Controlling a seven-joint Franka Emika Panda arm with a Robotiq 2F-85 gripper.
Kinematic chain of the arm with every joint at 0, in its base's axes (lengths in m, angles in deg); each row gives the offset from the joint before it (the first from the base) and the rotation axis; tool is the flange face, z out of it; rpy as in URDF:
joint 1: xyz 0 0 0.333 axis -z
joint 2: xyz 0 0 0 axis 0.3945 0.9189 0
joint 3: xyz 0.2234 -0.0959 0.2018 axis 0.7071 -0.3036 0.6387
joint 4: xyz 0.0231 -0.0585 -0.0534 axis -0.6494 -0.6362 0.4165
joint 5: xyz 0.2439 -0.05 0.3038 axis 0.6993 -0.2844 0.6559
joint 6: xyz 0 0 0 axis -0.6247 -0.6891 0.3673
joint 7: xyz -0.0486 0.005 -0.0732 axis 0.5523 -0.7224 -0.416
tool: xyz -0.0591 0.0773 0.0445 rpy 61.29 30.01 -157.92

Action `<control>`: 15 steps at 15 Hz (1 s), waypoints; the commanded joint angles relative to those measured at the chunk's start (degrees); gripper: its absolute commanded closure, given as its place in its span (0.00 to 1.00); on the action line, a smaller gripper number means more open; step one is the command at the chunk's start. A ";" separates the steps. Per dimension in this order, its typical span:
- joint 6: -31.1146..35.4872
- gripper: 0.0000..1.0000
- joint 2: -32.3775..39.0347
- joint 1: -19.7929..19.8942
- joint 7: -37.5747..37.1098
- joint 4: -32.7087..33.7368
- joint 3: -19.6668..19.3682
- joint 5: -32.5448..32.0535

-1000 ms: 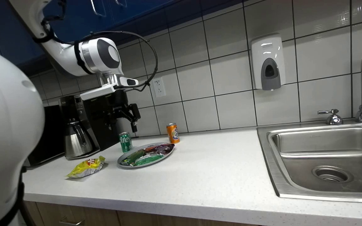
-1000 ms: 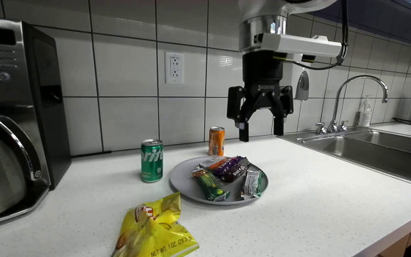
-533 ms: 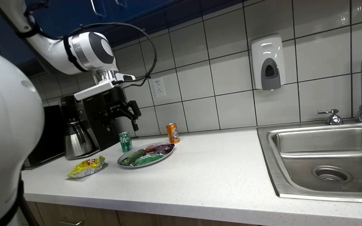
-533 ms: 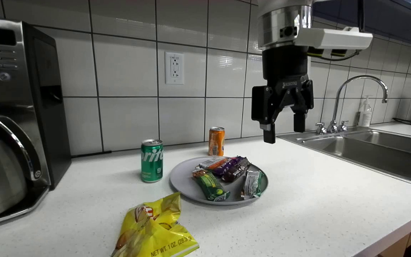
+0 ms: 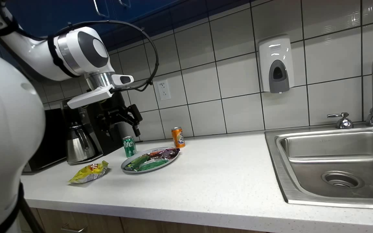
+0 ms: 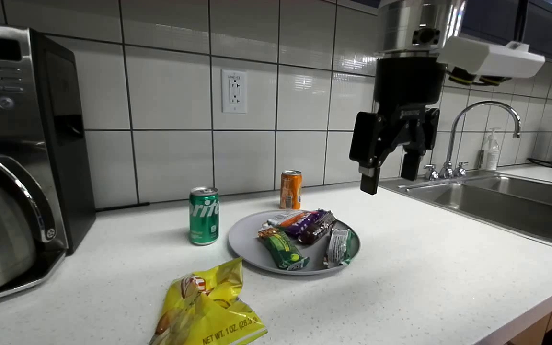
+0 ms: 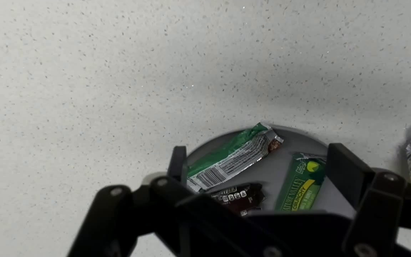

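Gripper (image 6: 390, 176) hangs with jaws parted wide; snack bars (image 6: 312, 235) lie on a plate (image 6: 245, 239)

The snack bars sit on the gray plate, which rests on the pale counter (image 6: 424, 282). In the wrist view, a green-and-silver bar (image 7: 232, 157) lies near the rim, between the jaws; near it are a green Nature Valley bar (image 7: 300, 185) and a dark brown bar (image 7: 239, 198), both partly hidden by the gripper. In an exterior view, a purple wrapper (image 6: 302, 223) and an orange-and-white wrapper (image 6: 285, 219) lie just beside the brown bar. The gripper points down, above the counter and apart from everything on it.

Near the plate stand a green can (image 6: 204, 218) and an orange can (image 6: 291, 190), both upright, and a yellow snack bag (image 6: 213, 306) lies nearby. Farther off are a coffee maker (image 6: 12, 115), a steel sink (image 5: 329, 145) and a wall-mounted soap dispenser (image 5: 276, 53).
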 commanded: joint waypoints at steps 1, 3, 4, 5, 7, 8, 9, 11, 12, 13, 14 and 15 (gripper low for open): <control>4.86 0.00 -4.97 1.90 -0.33 -4.94 2.03 0.48; 5.81 0.00 -5.58 1.52 0.64 -5.72 1.87 1.55; 5.72 0.00 -5.62 0.84 2.02 -5.90 1.41 3.11; 4.57 0.00 -3.11 1.81 0.92 -3.75 2.09 1.89; 4.58 0.00 -3.11 1.78 0.94 -3.87 2.19 2.05; 4.58 0.00 -3.03 1.77 0.94 -3.87 2.22 2.05; 4.58 0.00 -2.95 1.77 0.93 -3.87 2.24 2.04; 4.58 0.00 -2.93 1.77 0.93 -3.87 2.25 2.04; 4.58 0.00 -2.92 1.76 0.93 -3.87 2.26 2.04; 4.58 0.00 -2.92 1.76 0.93 -3.87 2.26 2.04; 4.58 0.00 -2.92 1.76 0.93 -3.87 2.26 2.04; 4.58 0.00 -2.92 1.76 0.93 -3.87 2.26 2.04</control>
